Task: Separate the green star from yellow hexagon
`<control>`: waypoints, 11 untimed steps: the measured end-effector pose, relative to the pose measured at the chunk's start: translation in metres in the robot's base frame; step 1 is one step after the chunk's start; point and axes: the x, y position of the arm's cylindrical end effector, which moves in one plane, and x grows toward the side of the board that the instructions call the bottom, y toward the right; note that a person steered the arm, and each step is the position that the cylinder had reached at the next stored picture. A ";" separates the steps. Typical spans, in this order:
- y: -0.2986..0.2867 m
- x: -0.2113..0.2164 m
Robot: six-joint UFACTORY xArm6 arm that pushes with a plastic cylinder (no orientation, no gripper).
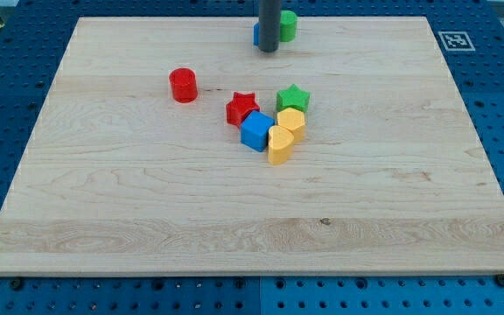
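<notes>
The wooden worktop (147, 192) lies on a blue pegboard (7, 87); my tip (269, 50) half hides a blue block (256, 34) and a green block (288, 24) at the top edge.

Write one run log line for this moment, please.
tip: view's top, far from cluster | green star touching yellow hexagon | not yet separated

A: Where is the green star (293, 96)?
B: It lies flat, slightly toward the board's top edge from centre.
A: And the yellow hexagon (291, 121)?
B: It lies flat, touching the star on the side facing the bottom edge.
</notes>
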 end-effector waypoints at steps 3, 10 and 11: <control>-0.018 0.028; 0.071 0.159; 0.099 0.165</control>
